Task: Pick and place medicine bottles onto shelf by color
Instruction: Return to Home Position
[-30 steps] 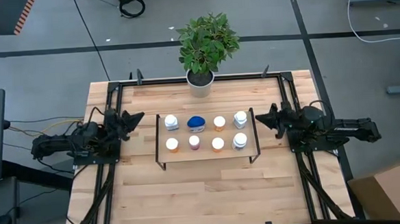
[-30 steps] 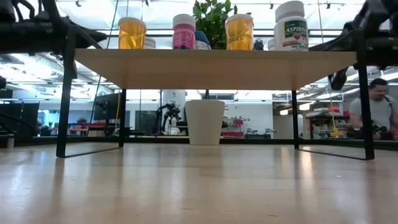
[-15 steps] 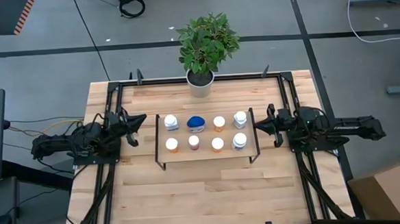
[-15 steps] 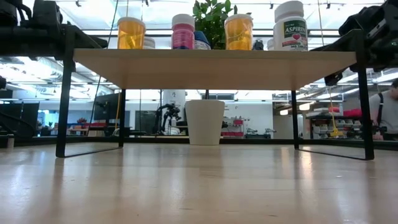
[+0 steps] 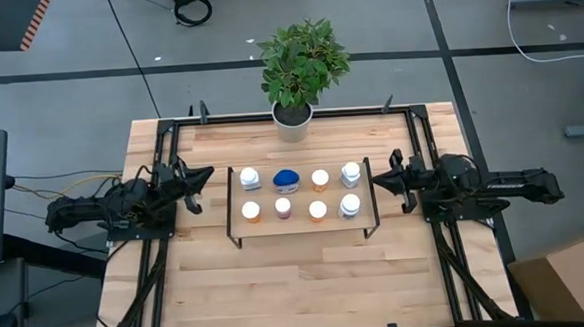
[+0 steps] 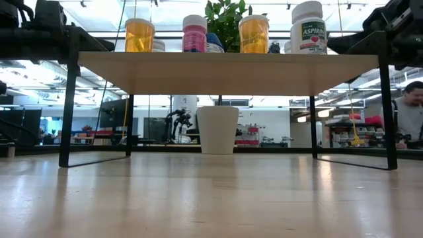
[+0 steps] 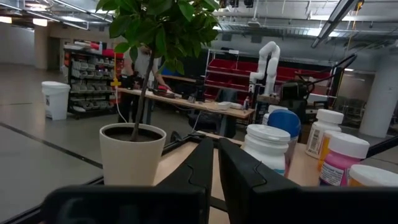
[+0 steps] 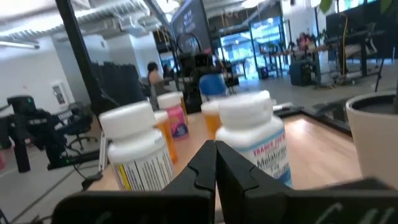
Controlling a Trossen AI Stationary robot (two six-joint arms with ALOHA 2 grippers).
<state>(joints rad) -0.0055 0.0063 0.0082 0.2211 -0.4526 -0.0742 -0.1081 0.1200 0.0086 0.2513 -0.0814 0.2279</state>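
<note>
In the last second right tool (image 5: 378, 182) was levelled right of shelf (image 5: 301, 193); it and left tool (image 5: 201, 175) are closed, empty; eight medicine bottles (image 5: 283, 207) shelved, placing judged done.

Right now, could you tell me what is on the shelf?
Eight medicine bottles stand on the shelf in two rows of four. From table height the front row mostly covers the back.

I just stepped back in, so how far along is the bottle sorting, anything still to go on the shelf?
Done: all eight medicine bottles stand on the shelf, two rows of four. In hand: nothing; the left hand and right hand sit shut beside the shelf's ends. Left: no bottle shows off the shelf; probably only returning home remains.
</note>
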